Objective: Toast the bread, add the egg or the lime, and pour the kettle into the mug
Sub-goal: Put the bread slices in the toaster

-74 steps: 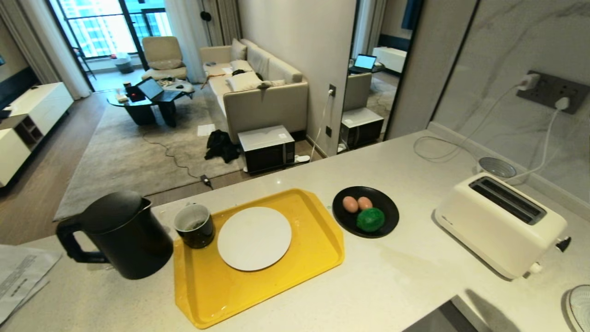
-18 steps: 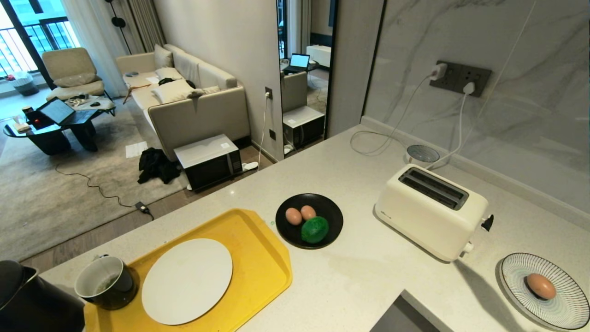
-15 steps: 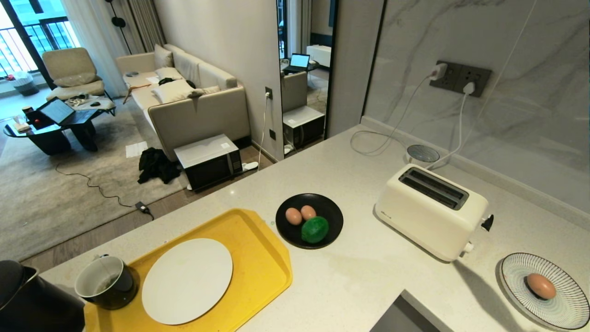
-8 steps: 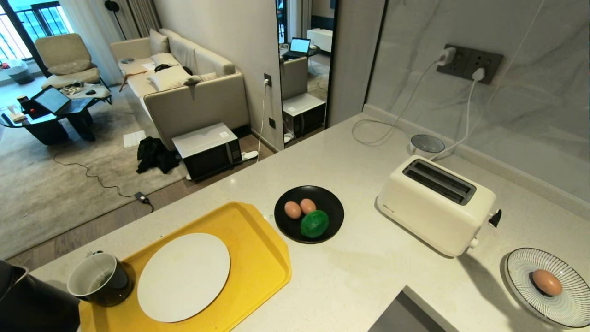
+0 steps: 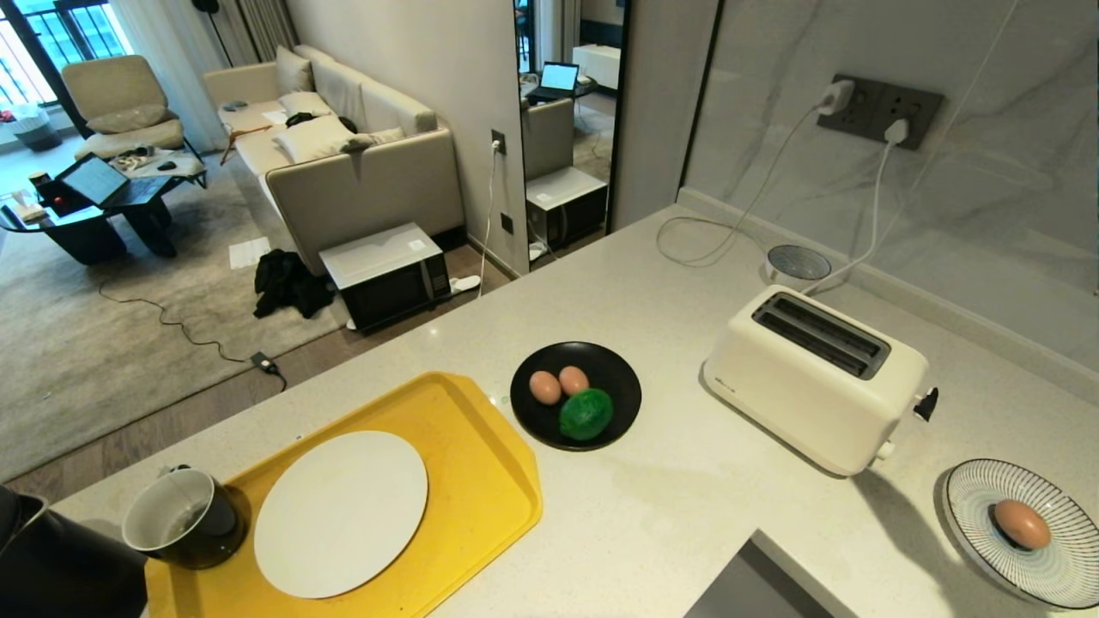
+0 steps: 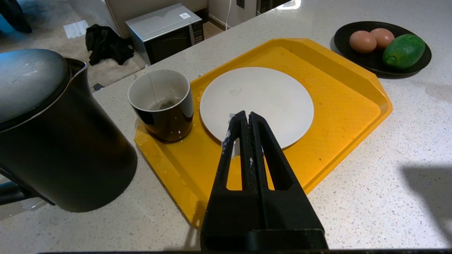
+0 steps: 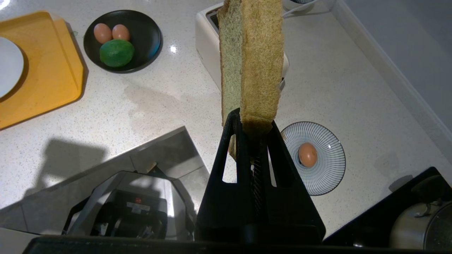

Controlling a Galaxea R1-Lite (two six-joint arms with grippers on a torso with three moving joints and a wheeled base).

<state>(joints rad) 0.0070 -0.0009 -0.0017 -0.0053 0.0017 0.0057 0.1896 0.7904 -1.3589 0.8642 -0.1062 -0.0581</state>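
The head camera has swung right — nothing on the bench itself moved. The kettle [image 5: 60,562] now sits cut off at the left edge, and a striped plate [image 5: 1026,562] with an egg [image 5: 1022,524] has come into sight beyond the toaster [image 5: 816,378].

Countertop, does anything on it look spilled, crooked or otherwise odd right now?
There's a wet smear on the counter between the tray and the toaster, but nothing looks damaged. Another oddity: a single egg sits alone on the striped plate right of the toaster, apart from the two eggs and lime in the black dish. The mug stands at the yellow tray's corner.
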